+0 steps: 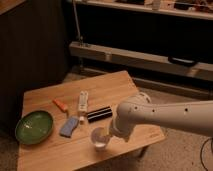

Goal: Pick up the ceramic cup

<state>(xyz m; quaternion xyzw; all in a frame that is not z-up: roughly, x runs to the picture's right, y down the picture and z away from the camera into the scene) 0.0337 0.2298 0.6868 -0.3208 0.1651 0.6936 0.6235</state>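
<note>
The ceramic cup (98,138) is small, pale and whitish-grey. It stands upright near the front edge of the wooden table (50,155). My white arm (165,116) comes in from the right. My gripper (107,135) is at the cup's right rim, low over the table and mostly hidden behind the arm's end.
A wide green bowl (33,126) sits at the table's left. A blue-grey sponge (69,127), a black bar (99,114), a white remote-like thing (83,101) and an orange item (60,105) lie mid-table. Dark shelving with a rail (145,59) stands behind.
</note>
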